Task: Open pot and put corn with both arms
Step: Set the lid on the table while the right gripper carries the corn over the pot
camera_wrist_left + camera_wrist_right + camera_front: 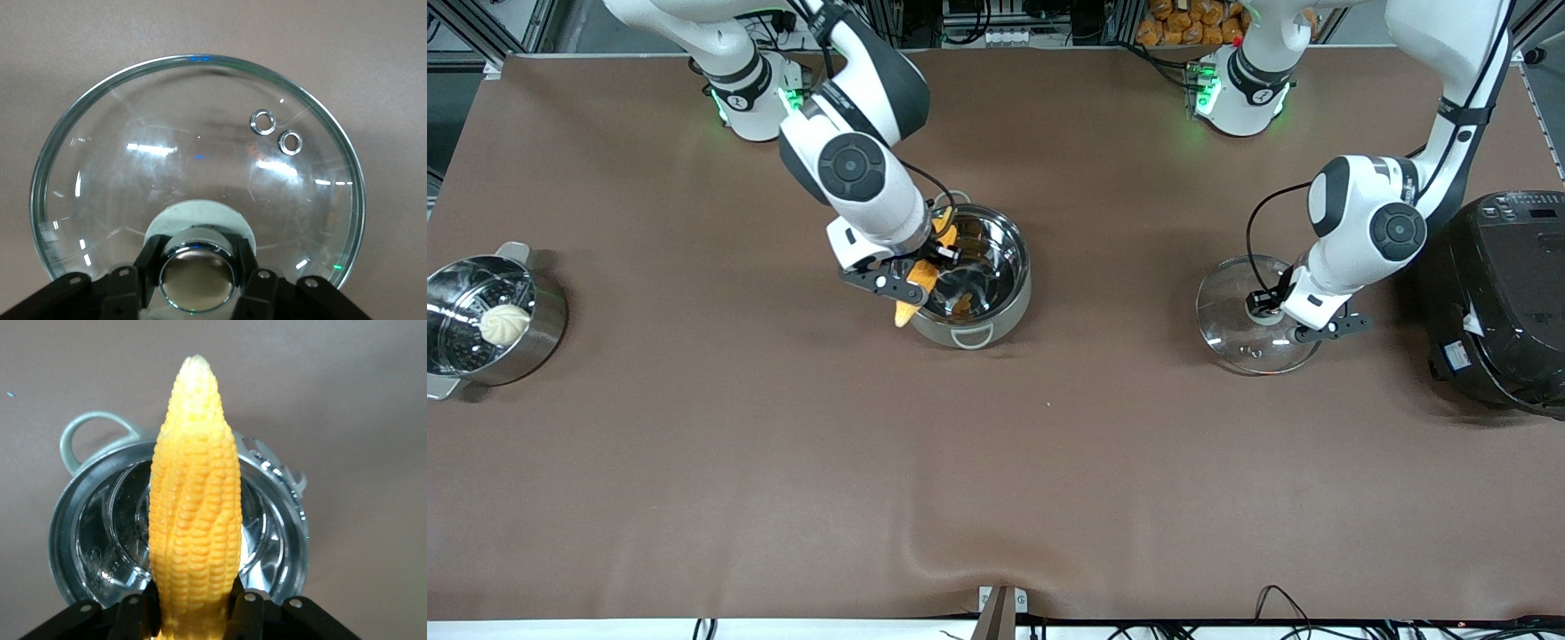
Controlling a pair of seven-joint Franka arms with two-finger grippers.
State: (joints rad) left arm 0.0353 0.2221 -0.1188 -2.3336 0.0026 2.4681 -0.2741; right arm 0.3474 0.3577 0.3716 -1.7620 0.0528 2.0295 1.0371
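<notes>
Right tool point(921, 267), clamped on the corn point(920, 284) over the open pot point(974, 277) mid-bench, should centre the cob inside the rim before loosening, while left tool point(1267, 307) grips the lid point(1240, 342) knob, lid held above the table.

The corn's point(193, 513) stub end sticks out past the fingers point(247, 613). The lid's point(200, 160) near rim is cut off by the frame edge.

corn point(193, 520): yellow-orange kernel rows, pale tip | pot point(996, 307): shiny silver steel | lid point(200, 153): clear glass, chrome knob | table point(996, 480): plain brown | cooker point(1507, 302): black
</notes>
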